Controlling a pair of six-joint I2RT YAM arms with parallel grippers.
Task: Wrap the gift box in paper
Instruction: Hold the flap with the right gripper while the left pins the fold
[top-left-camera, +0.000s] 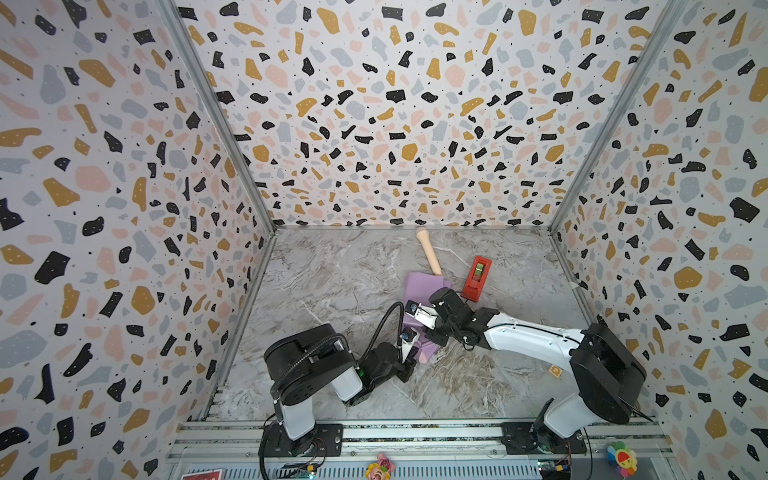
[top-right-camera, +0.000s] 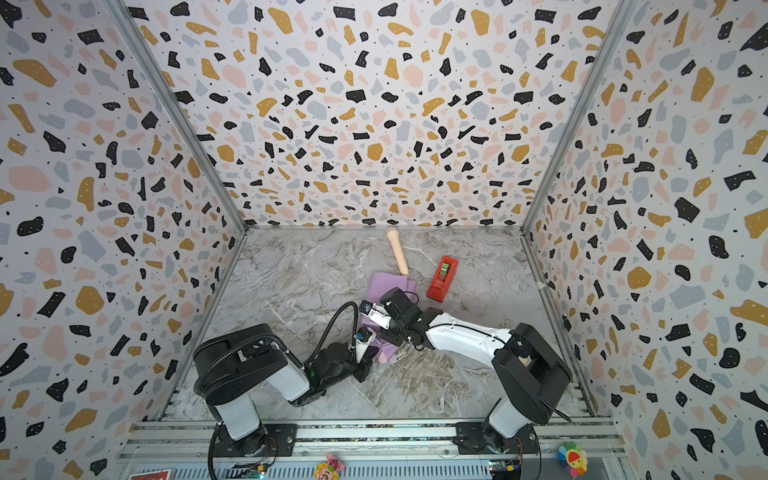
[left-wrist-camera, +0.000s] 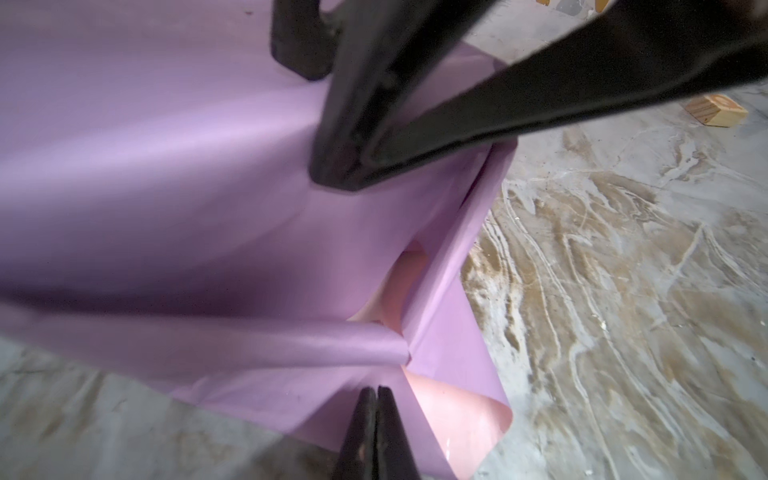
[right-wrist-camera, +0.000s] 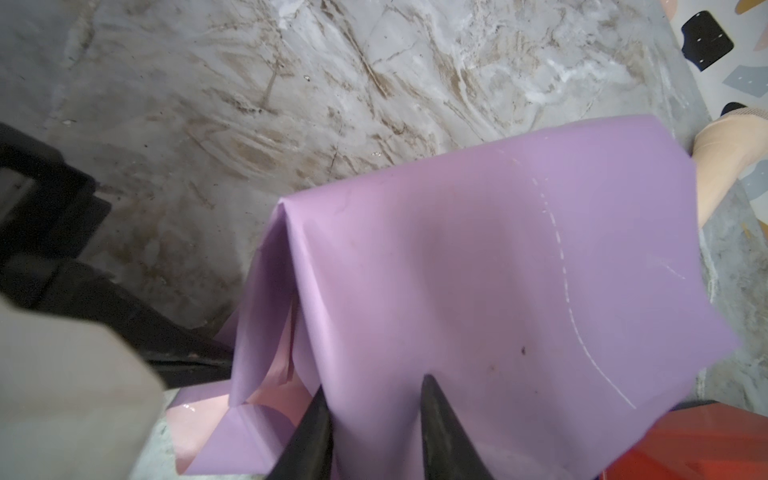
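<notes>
the right claw (right-wrist-camera: 374, 384) stands part open, both tips pressing down on the paper (right-wrist-camera: 498, 270). the left claw (left-wrist-camera: 376, 392) is closed at the paper's flap toward the front edge, and i cannot tell if it nips the paper. the paper lies humped in the middle of the table (top-left-camera: 332, 291); the box is hidden, probably under it. if the left claw pulls hard, the thin paper may tear, or the box may slide from under the press and loosen the corner fold.
</notes>
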